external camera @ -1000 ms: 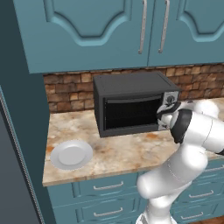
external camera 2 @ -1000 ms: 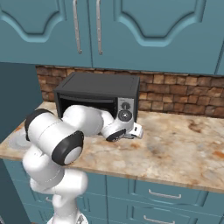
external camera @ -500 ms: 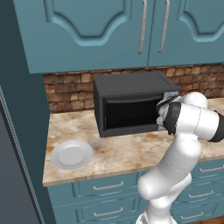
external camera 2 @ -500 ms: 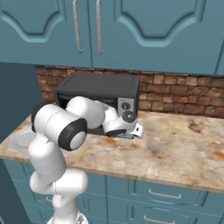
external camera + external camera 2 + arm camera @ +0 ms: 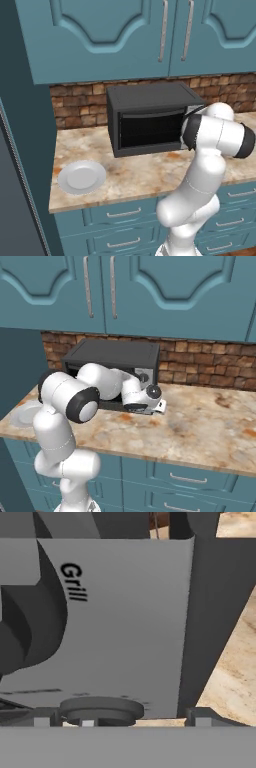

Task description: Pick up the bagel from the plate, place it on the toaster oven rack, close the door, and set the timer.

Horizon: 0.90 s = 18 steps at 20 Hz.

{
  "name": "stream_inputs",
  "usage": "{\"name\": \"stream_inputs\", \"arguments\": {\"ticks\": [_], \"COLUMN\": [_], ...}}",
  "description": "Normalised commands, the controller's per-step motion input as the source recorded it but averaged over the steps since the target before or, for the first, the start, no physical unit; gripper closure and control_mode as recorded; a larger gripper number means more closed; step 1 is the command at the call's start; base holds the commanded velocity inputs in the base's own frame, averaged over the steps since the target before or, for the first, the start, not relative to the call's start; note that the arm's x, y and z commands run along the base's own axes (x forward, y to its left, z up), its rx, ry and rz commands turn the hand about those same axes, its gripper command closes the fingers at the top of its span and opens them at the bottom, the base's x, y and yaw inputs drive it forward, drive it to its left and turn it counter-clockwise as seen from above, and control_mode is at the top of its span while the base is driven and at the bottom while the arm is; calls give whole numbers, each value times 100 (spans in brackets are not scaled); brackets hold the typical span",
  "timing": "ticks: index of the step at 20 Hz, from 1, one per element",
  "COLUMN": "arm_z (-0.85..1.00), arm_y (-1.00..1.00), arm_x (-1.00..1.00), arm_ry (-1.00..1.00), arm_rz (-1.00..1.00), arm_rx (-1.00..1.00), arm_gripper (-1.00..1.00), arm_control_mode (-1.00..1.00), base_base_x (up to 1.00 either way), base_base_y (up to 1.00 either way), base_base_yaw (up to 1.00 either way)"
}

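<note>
The gripper (image 5: 115,719), jaws wide and empty, faces the oven's (image 5: 150,120) control panel (image 5: 115,617); a knob (image 5: 100,708) sits at 6 o'clock. The door (image 5: 149,130) is shut, the plate (image 5: 81,177) bare, the bagel hidden. A misaligned grip could slip off the knob.

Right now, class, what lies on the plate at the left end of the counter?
The plate lies bare in the left base view, with no bagel on it. In the right base view the arm covers only the plate's right edge, leaving most of it showing.
</note>
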Motion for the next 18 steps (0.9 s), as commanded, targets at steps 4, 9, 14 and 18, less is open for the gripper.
{"name": "stream_inputs", "arguments": {"ticks": [4,9,14,18], "arm_z": [-5,0,0,4], "arm_y": [-64,-89,-100,-100], "arm_x": [19,2,0,0], "arm_ry": [0,-2,-11,-9], "arm_rz": [0,0,9,15], "arm_rx": [10,19,31,41], "arm_gripper": [100,100,100,100], "arm_control_mode": [-100,-100,-100,-100], "base_base_x": [0,0,0,0], "base_base_y": [0,0,0,0], "base_base_yaw": [0,0,0,0]}}
